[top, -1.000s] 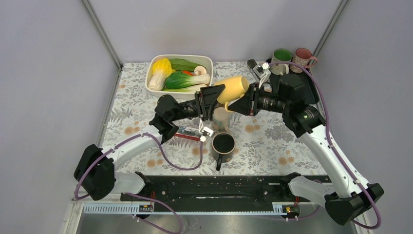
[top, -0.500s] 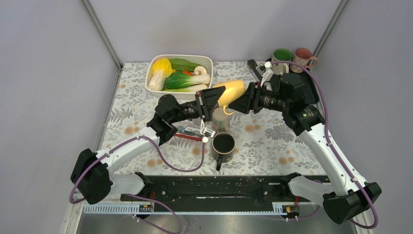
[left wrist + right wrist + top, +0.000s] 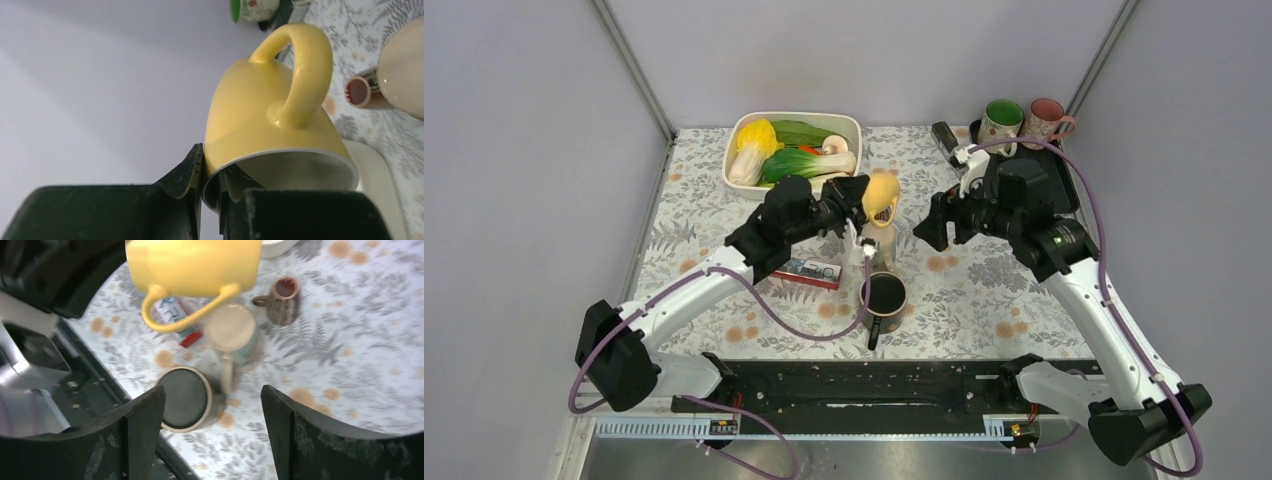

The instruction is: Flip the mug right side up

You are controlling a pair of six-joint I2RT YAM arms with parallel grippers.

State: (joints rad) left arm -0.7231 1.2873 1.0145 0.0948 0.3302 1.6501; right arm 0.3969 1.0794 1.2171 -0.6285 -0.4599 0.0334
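Left wrist view: what has your left end effector (image 3: 212, 169) got?

It is pinched narrow on the rim of the yellow mug (image 3: 270, 110), one finger on the outside wall, one inside the mouth. The mouth faces back at my camera and the handle is at the top of that picture.

Where is that mug over the desk (image 3: 969, 300)?

Up in the air, right above the cream-topped mug (image 3: 882, 243) near the middle. In the top external view it sits at my left fingertips, on the side toward my right arm.

And your right end effector (image 3: 212, 425)?

Spread wide, holding nothing. It is near the yellow mug but apart from it. In my right wrist view the mug lies across the top of the picture, beyond my fingers, its handle hanging toward them.

Count the things.

One yellow mug in my grip. Five more mugs on the desk: the cream-topped one, a dark mug (image 3: 884, 295) just beside it toward my bases, a small brown mug (image 3: 285, 300) near it, and a green-lined mug (image 3: 1002, 118) and a pink mug (image 3: 1046, 118) side by side at the far right corner. One white tub (image 3: 794, 114) of vegetables (image 3: 799, 160) at the far edge, one red-edged packet (image 3: 809, 272) left of the dark mug
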